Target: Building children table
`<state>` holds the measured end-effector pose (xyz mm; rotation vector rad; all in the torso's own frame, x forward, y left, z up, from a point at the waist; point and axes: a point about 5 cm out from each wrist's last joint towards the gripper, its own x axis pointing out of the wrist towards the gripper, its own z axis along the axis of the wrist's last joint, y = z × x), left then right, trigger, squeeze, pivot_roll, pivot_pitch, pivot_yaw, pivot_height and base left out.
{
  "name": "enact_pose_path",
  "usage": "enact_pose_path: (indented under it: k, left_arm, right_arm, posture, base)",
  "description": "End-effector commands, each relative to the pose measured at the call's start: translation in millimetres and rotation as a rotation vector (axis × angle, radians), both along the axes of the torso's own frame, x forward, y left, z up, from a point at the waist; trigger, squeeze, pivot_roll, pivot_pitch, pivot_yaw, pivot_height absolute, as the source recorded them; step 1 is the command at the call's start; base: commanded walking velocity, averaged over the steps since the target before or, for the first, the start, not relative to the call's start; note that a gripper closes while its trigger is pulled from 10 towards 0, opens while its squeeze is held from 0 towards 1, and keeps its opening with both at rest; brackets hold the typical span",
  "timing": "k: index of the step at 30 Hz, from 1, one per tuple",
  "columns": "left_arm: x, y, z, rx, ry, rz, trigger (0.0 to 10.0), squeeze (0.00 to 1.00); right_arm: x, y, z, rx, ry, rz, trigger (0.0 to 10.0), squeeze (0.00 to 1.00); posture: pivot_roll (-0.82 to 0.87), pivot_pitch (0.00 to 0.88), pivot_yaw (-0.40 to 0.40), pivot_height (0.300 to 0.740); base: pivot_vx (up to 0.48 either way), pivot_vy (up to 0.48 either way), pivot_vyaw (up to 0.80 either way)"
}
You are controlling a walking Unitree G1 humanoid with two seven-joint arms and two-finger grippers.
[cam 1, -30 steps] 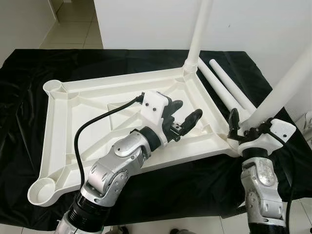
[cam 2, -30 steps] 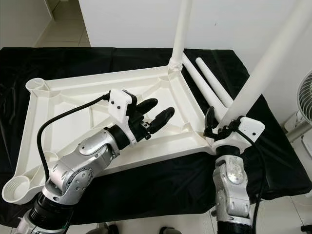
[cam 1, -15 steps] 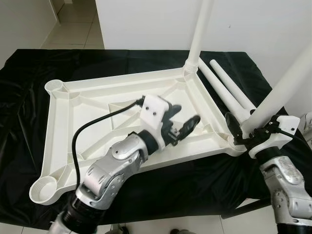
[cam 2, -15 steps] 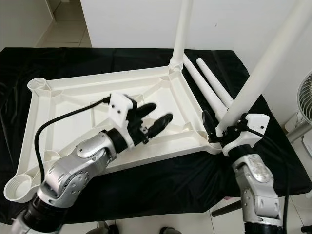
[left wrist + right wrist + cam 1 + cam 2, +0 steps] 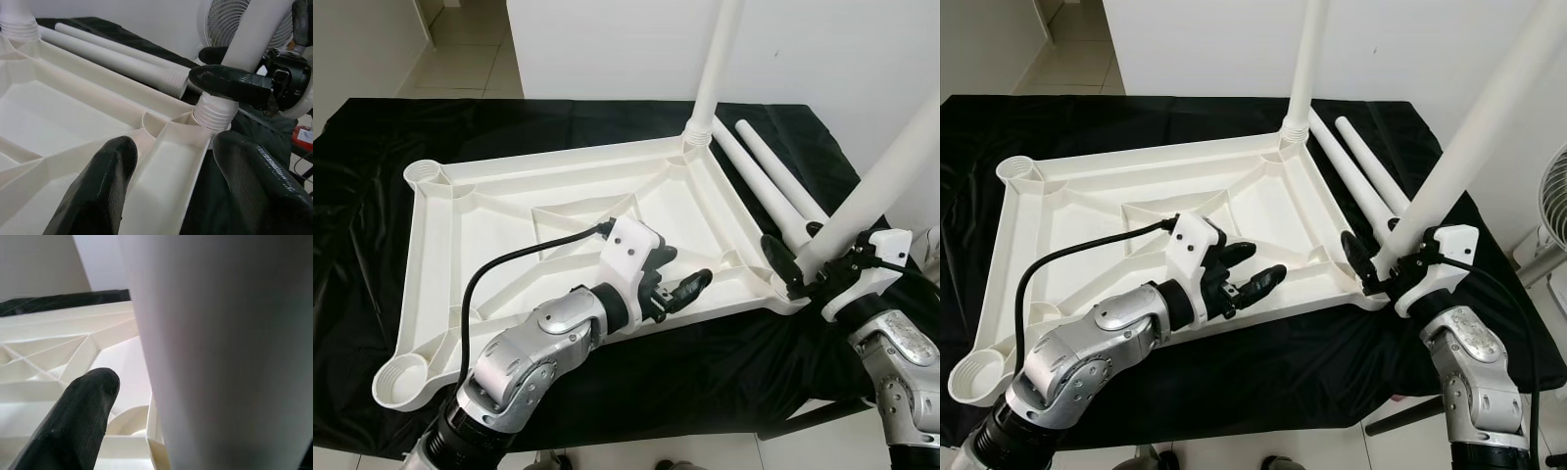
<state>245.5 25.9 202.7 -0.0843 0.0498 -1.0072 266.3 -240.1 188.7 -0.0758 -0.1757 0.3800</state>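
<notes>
Item: child's table, part-built, on a black cloth (image 5: 372,196).

Tabletop (image 5: 499,211), one: white plastic, lay upside down with its ribbed underside up, long axis running from the robot's left to its right. Corner sockets, four: two filled on the right side, two empty on the left, one empty socket at the near left corner (image 5: 399,380) and one at the far left corner (image 5: 426,174).

Legs, four, white tubes. One fitted leg (image 5: 713,64) stood upright in the far right corner. Another leg (image 5: 886,171) rose from the near right corner, leaning up and away to the right, its ribbed end at or in the socket; how deep it was seated could not be told. Two loose legs (image 5: 773,176) lay side by side on the cloth just beyond the tabletop's right edge, their long axes pointing away from the robot.

Right gripper (image 5: 798,257): open around the lower end of the leaning leg, just above the near right corner.

Left gripper (image 5: 677,277): fingers spread apart and holding nothing, poised over the near rim of the tabletop, pointing right toward the same corner. The left wrist view placed that corner between and just beyond its fingers (image 5: 98,181).

Governing relation: the loose legs lay far and right, nearer the right arm; the empty sockets lay left, nearer the left arm.

Fan (image 5: 1555,191), one, stood beyond the cloth on the right.
</notes>
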Motion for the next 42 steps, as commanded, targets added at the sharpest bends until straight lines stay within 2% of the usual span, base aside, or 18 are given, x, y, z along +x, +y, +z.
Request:
enact_pose_path:
  k: [1, 2, 3, 4, 5, 6, 7, 16, 23, 24, 25, 32, 42]
  left_arm:
    - [-10.5, -5.2, 0, 0.001, -0.002, -0.173, 10.0, 0.0]
    - [-11.1, -4.9, 0, 0.015, 0.007, -0.178, 10.0, 0.0]
    - [-11.1, -4.9, 0, 0.015, 0.007, -0.178, 10.0, 0.0]
    - [-11.5, -4.7, 0, 0.027, 0.01, -0.183, 10.0, 0.0]
    - [-11.5, -4.7, 0, 0.027, 0.01, -0.183, 10.0, 0.0]
    - [-12.0, -4.5, 0, 0.036, 0.013, -0.188, 10.0, 0.0]
    - [-12.0, -4.5, 0, 0.039, 0.012, -0.191, 10.0, 0.0]
    - [-11.9, -4.6, 3, 0.037, 0.014, -0.185, 10.0, 0.0]
    - [-11.9, -4.1, 4, 0.037, 0.016, -0.183, 10.0, 0.0]
    - [-12.0, -4.1, 4, 0.037, 0.017, -0.184, 10.0, 0.0]
    - [-12.3, -4.5, 5, 0.035, 0.018, -0.184, 10.0, 0.0]
    - [-12.7, -5.5, 5, 0.031, 0.019, -0.184, 10.0, 0.0]
    - [-11.5, -5.7, 5, 0.026, 0.018, -0.173, 10.0, 0.0]
  right_arm:
    - [0.1, 3.8, -7, 0.008, 0.041, 0.034, 10.0, 0.0]
    - [-0.4, 2.7, -8, -0.01, 0.05, 0.06, 8.7, 0.0]
    - [-0.4, 2.7, -8, -0.01, 0.05, 0.06, 8.7, 0.0]
    - [-0.7, 0.1, -8, -0.029, 0.06, 0.078, 4.0, 0.0]
    - [-0.7, 0.1, -8, -0.029, 0.06, 0.078, 4.0, 0.0]
    - [-0.9, -2.0, -9, -0.039, 0.069, 0.088, 0.8, 0.0]
    - [-1.2, -3.8, -9, -0.05, 0.071, 0.091, 0.0, 0.0]
    - [-3.4, -4.9, -11, -0.016, 0.082, 0.075, 0.0, 0.0]
    - [-4.7, -1.1, -13, 0.018, 0.061, 0.002, 0.0, 0.0]
    - [-4.5, -0.4, -13, 0.026, 0.057, -0.02, 3.6, 0.0]
    - [-5.0, 4.1, -14, 0.062, 0.051, -0.066, 10.0, 0.0]
    - [-5.7, 11.9, -17, 0.077, 0.05, -0.127, 10.0, 0.0]
    - [-5.8, 39.7, -26, 0.104, 0.073, -0.303, 10.0, 0.0]
  posture:
    - [-0.03, 0.16, 0.019, 0.74]
    - [-0.03, 0.16, 0.019, 0.74]
    - [-0.03, 0.16, 0.019, 0.74]
    - [-0.03, 0.16, 0.019, 0.74]
    - [-0.03, 0.16, 0.019, 0.74]
    - [-0.03, 0.16, 0.019, 0.74]
    - [-0.03, 0.162, 0.019, 0.74]
    - [-0.03, 0.162, 0.017, 0.74]
    - [-0.03, 0.162, 0.017, 0.74]
    - [-0.03, 0.162, 0.017, 0.74]
    - [-0.03, 0.163, 0.009, 0.74]
    - [-0.03, 0.159, 0.005, 0.74]
    - [-0.03, 0.149, -0.007, 0.74]
  base:
    - [0.0, 0.0, 0.0]
    - [0.0, 0.0, 0.0]
    - [0.0, 0.0, 0.0]
    - [0.0, 0.0, 0.0]
    - [0.0, 0.0, 0.0]
    - [0.0, 0.0, 0.0]
    - [0.0, 0.0, 0.0]
    - [0.0, 0.0, 0.0]
    - [0.0, 0.0, 0.0]
    - [0.0, 0.0, 0.0]
    - [0.0, 0.0, 0.0]
    - [0.0, 0.0, 0.0]
    - [0.0, 0.0, 0.0]
